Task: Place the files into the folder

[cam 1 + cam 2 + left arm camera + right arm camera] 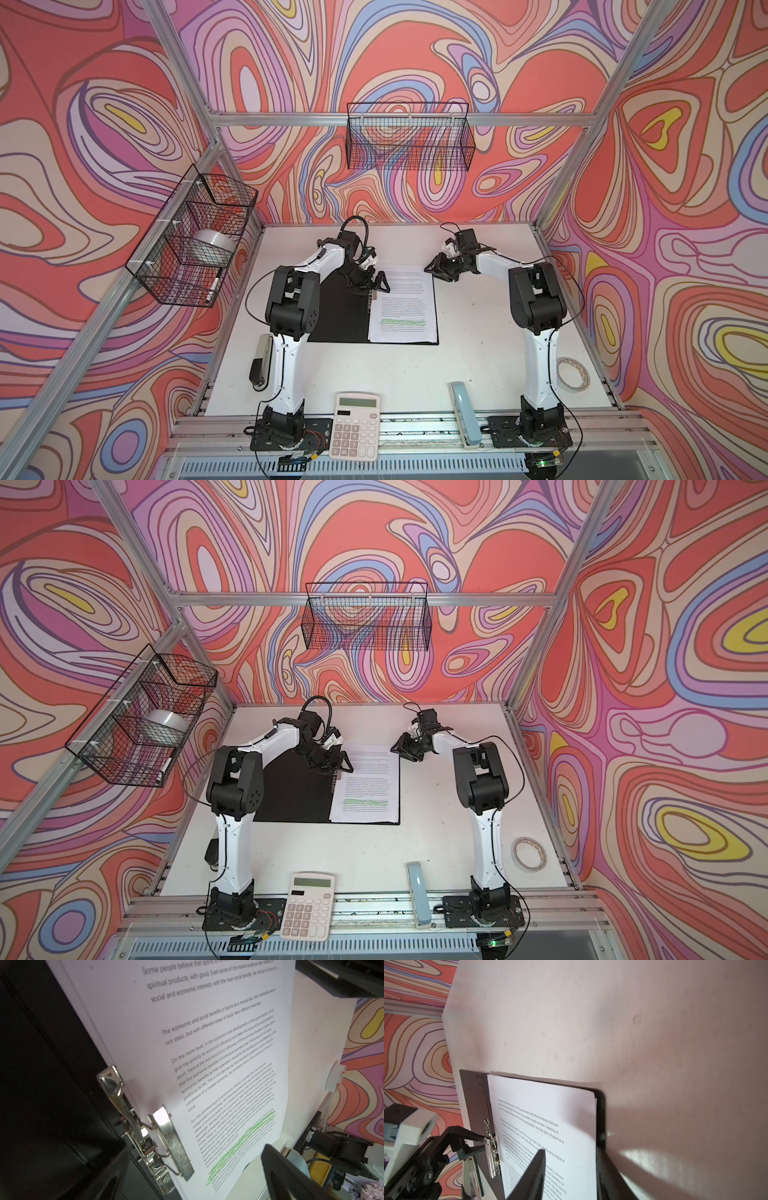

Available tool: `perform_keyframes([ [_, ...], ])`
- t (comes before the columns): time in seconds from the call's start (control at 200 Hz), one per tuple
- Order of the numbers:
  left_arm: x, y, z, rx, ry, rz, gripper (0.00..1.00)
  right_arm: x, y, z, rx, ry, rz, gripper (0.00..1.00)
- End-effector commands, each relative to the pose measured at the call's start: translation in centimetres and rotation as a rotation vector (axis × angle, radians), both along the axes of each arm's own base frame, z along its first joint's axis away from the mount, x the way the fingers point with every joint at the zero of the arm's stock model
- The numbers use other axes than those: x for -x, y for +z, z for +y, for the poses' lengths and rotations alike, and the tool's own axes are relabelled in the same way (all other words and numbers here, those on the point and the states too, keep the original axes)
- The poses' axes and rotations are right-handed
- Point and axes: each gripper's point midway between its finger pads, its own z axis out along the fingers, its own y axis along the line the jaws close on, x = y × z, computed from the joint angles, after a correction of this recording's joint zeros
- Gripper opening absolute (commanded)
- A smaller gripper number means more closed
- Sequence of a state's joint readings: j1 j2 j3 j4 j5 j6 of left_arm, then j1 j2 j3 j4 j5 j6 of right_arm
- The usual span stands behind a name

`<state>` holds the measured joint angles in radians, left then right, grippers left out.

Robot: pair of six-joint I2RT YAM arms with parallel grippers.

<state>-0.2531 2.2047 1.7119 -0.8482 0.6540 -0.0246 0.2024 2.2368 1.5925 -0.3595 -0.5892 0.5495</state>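
The folder (332, 316) lies open in the middle of the table, black inside up. The files (405, 303), white printed sheets with green-highlighted lines, lie on its right half. In the left wrist view the metal spine clip (172, 1142) has its plate over the files' (207, 1053) edge by the spine. My left gripper (376, 284) hangs open just above that clip, holding nothing. Above the files' far right corner my right gripper (435, 274) hovers with its jaws apart. In the right wrist view one finger (537, 1169) is over the files (550, 1109), the other over the folder's edge.
A white calculator (355, 426) and a pale blue stapler (465, 413) sit at the front edge. A tape roll (572, 373) lies at the right, a grey stapler (261, 361) by the left arm. Wire baskets (409, 137) (195, 232) hang on the back and left walls.
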Motion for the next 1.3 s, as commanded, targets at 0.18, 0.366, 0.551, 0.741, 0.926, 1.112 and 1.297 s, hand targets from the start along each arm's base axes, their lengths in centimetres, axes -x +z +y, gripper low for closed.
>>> perform_keyframes([
  [0.18, -0.6, -0.1, 0.7, -0.026, -0.002, -0.006, 1.0, 0.6, -1.0, -0.8, 0.065, 0.004, 0.027, 0.42],
  [0.366, -1.5, 1.1, 1.9, -0.024, 0.048, -0.001, 1.0, 0.5, 0.8, -1.8, 0.114, -0.026, -0.018, 0.43],
  [0.551, -1.8, 4.1, 3.2, -0.009, 0.075, -0.04, 1.0, 1.3, 3.8, -3.0, 0.162, -0.062, -0.076, 0.43],
  [0.741, -1.0, 6.5, 3.6, -0.007, 0.069, -0.076, 1.0, 5.5, 5.6, -2.4, 0.157, -0.046, -0.071, 0.34],
  [0.926, -0.5, 7.0, 3.7, -0.004, 0.076, -0.085, 1.0, 12.0, 4.8, 1.1, 0.175, 0.039, -0.013, 0.21],
  [1.112, -0.2, 6.9, 3.5, 0.013, 0.088, -0.059, 1.0, 17.3, 4.2, 3.7, 0.167, 0.067, 0.002, 0.13],
  [1.297, -0.1, 7.4, 3.5, 0.019, 0.094, -0.07, 1.0, 20.4, 3.2, 4.4, 0.153, 0.059, 0.017, 0.1],
])
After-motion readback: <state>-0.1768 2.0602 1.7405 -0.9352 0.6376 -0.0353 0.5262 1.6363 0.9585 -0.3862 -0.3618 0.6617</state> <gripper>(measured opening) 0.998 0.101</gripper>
